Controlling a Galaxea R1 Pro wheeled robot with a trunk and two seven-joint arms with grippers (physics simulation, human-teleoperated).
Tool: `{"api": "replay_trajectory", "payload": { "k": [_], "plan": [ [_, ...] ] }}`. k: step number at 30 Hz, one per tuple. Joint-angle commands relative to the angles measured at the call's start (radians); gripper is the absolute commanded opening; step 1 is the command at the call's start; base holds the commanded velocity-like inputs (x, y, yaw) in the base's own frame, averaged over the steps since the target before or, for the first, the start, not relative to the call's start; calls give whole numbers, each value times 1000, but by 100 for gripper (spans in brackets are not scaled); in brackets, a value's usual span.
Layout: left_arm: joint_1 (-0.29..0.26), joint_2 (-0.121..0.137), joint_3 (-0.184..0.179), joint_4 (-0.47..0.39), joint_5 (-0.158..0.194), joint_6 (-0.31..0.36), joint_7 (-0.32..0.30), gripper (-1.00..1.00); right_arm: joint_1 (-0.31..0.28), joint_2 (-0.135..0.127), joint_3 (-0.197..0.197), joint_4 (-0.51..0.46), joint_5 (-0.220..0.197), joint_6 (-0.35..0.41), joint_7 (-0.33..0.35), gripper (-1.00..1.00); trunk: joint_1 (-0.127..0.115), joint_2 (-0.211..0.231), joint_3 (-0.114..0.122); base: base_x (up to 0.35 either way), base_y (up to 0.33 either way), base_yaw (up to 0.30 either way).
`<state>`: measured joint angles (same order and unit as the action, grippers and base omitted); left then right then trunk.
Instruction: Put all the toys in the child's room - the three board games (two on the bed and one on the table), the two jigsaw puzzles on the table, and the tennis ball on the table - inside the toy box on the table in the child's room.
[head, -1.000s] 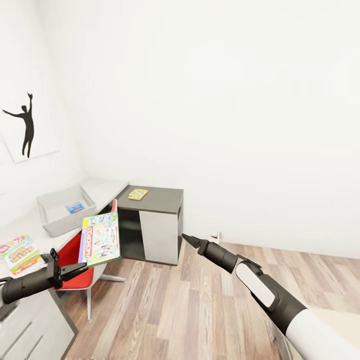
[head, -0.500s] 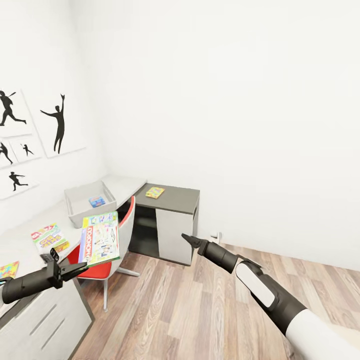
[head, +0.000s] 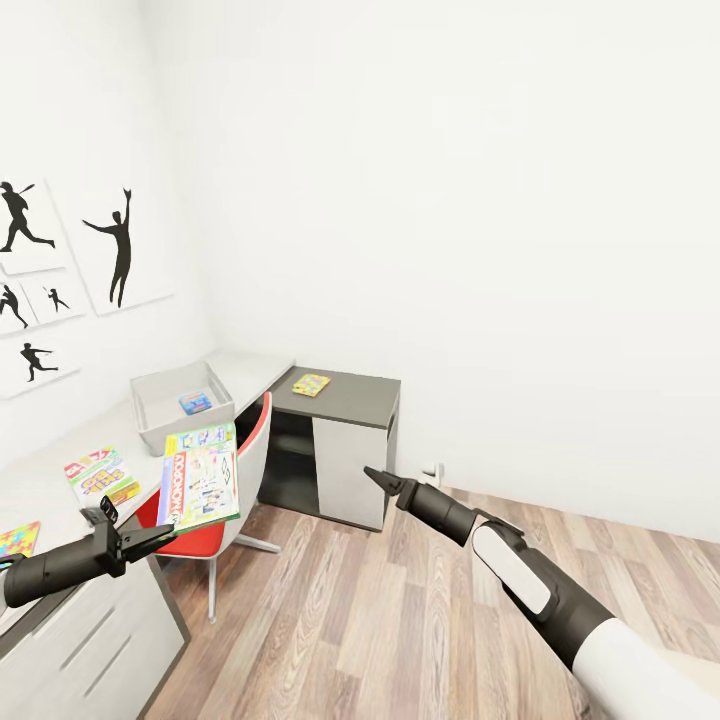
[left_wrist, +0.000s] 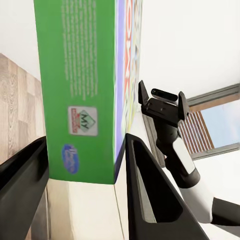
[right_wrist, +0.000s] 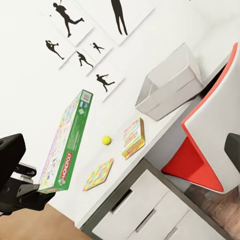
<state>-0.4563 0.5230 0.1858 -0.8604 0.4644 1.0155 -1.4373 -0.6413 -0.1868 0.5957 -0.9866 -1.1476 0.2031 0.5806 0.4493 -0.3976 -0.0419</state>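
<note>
The left gripper (head: 150, 538) is clamped on the near edge of the Monopoly box (head: 200, 477), which is held out roughly flat ahead of the fingers with its printed face up and its long axis nearer level than vertical. In the left wrist view the green side of the box sits squeezed between the two dark fingers (left_wrist: 150, 195).

The toy box (head: 181, 404) lies ahead of the held game and beyond it, farther along the worktop (head: 60, 455) toward the corner, with a small blue item already inside. The left arm is much the nearer to it. The right gripper (head: 378, 479) hangs over the wood floor well apart from everything, its fingers spread wide open and holding nothing.

The red chair (head: 215, 500) stands between the robot and the bin, its back just beside the carried box, so I judge the box must pass over it. On the worktop lie another board game (head: 100, 477), a jigsaw puzzle (head: 18, 539) and the tennis ball (right_wrist: 106, 140). A second puzzle (head: 311, 384) rests on the dark cabinet (head: 350, 400) beside the worktop's far end.
</note>
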Motion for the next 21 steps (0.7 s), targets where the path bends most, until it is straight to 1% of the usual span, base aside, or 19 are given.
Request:
{"api": "replay_trajectory", "payload": {
  "k": [1, 7, 9, 11, 13, 14, 15, 16, 18, 21],
  "plan": [
    [-1, 0, 0, 0, 2, 10, -2, -100, -1, -1, 2, 0, -11, 6, 1, 100, 1, -2, -2, 0, 0, 0],
    [-1, 2, 0, 0, 1, 11, -1, -100, -1, -3, 0, -1, -12, 12, -3, 100, 1, -2, -2, 0, 0, 0],
    [-1, 7, 0, 0, -1, 15, -2, -100, -1, -4, -1, -9, -11, 24, -11, 100, 1, -2, -2, 0, 0, 0],
    [-1, 15, 4, 0, -2, 18, -3, -100, -1, 0, 1, -56, -10, 88, -73, 100, 1, -2, -2, 0, 0, 0],
    [-1, 33, 5, 0, 2, 20, -4, -100, 0, 2, -1, -96, -11, 172, -213, 100, 1, -2, -2, 0, 0, 0],
    [-1, 37, 6, 0, 3, 20, -4, -100, 0, 2, -3, -104, -12, 188, -250, 100, 1, -2, -2, 0, 0, 0],
    [-1, 43, 6, -1, 5, 21, -5, -100, 0, 2, -11, -120, -14, 213, -320, 100, 1, -2, -2, 0, 0, 0],
    [-1, 51, 7, -2, 7, 22, -6, -100, 0, 2, -22, -137, -15, 229, -372, 100, 1, -2, -2, 0, 0, 0],
    [-1, 65, 9, -3, 10, 25, -14, -100, 0, 2, -46, -162, -14, 247, -425, 100, 1, -2, -2, 0, 0, 0],
    [-1, 76, 11, -3, 10, 27, -51, -100, 0, 2, -60, -175, -13, 257, -449, 100, 1, -2, -2, 0, 0, 0]
  ]
}}
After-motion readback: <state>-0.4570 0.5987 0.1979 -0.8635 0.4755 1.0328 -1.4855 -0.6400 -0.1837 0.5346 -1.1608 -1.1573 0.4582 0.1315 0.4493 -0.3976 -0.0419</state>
